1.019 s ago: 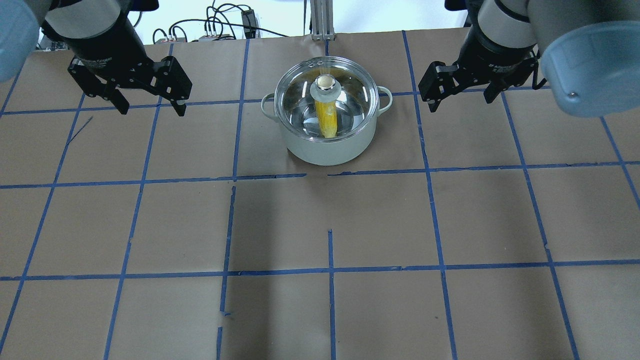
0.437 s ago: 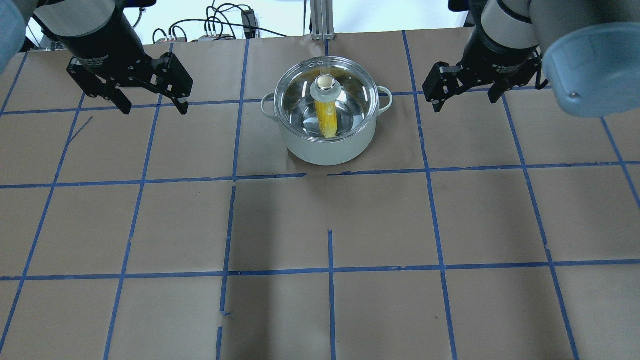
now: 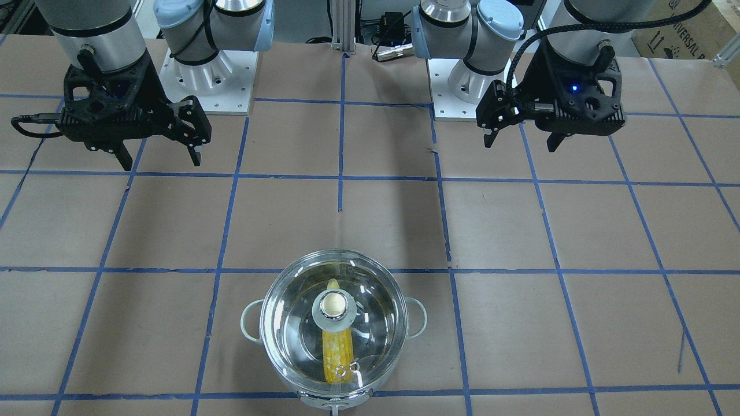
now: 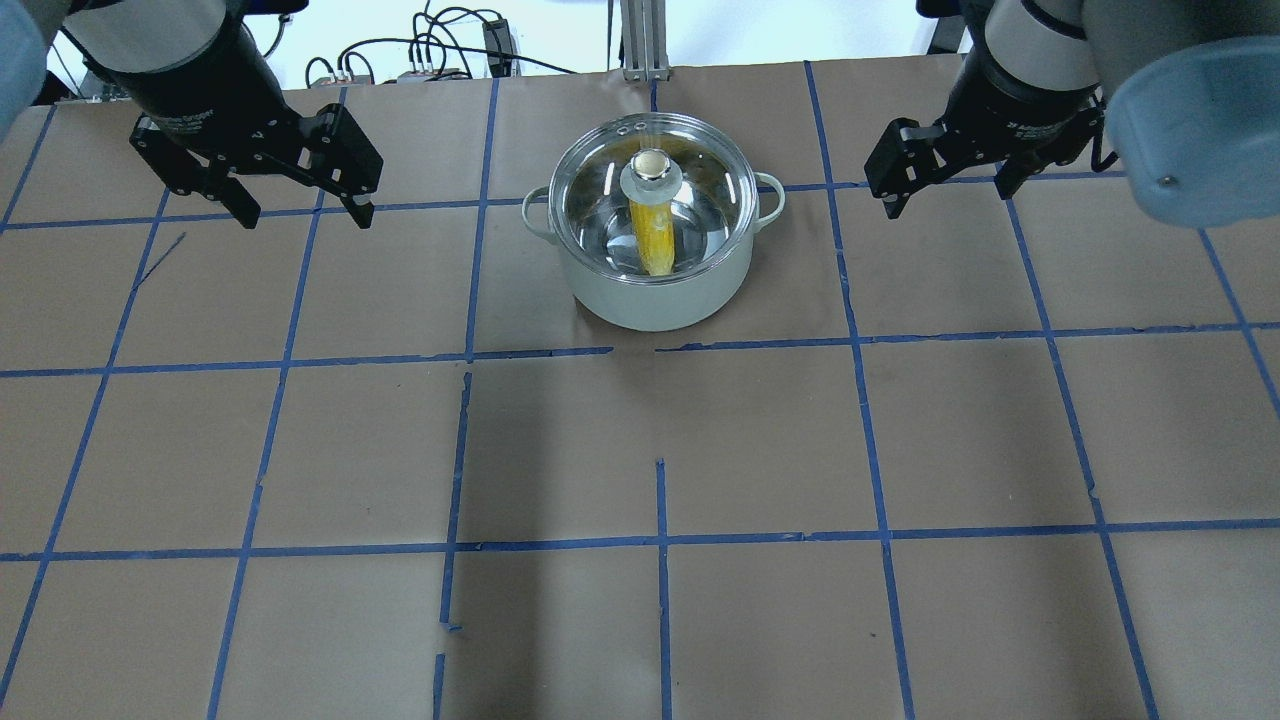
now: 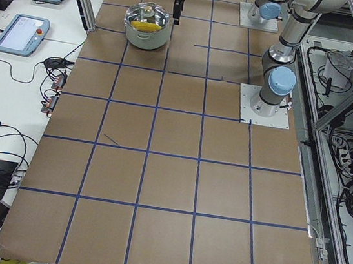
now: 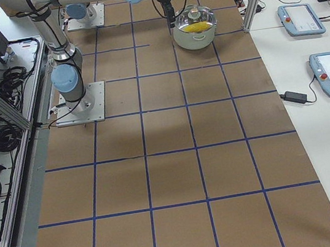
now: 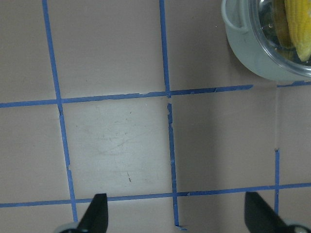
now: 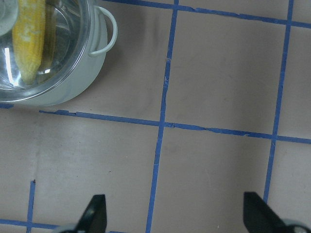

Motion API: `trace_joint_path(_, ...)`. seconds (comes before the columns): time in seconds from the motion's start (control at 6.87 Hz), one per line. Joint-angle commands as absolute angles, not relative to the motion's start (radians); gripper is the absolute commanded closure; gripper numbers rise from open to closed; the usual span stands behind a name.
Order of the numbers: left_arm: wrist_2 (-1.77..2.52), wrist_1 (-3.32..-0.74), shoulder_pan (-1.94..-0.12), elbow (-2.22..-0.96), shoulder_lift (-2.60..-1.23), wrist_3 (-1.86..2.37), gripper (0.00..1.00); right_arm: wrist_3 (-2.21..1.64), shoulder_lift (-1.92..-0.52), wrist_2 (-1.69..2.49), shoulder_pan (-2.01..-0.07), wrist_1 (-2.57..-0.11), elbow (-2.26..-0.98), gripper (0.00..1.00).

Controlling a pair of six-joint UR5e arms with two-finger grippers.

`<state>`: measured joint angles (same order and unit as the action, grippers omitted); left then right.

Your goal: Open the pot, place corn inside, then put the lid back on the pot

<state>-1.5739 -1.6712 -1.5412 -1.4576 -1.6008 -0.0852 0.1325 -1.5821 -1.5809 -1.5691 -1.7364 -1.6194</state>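
the corn (image 4: pixel 655 238) lies inside the pot (image 4: pixel 660 298) under the seated lid (image 4: pixel 705 185), and the left gripper (image 4: pixel 305 215) and right gripper (image 4: pixel 947 198) hang wide open, empty, so any retreat should steer clear of it.

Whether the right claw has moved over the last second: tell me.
Yes. In the overhead view the right claw has slid toward the view's right edge, farther from the pot, which has stayed put.
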Motion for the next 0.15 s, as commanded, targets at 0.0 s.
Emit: trace_joint_path(0.0, -1.578, -1.672, -1.542, -1.46, -1.6, -0.086, 0.0, 0.12, -1.591, -1.582, -1.571, -1.736, -1.62, 0.0)
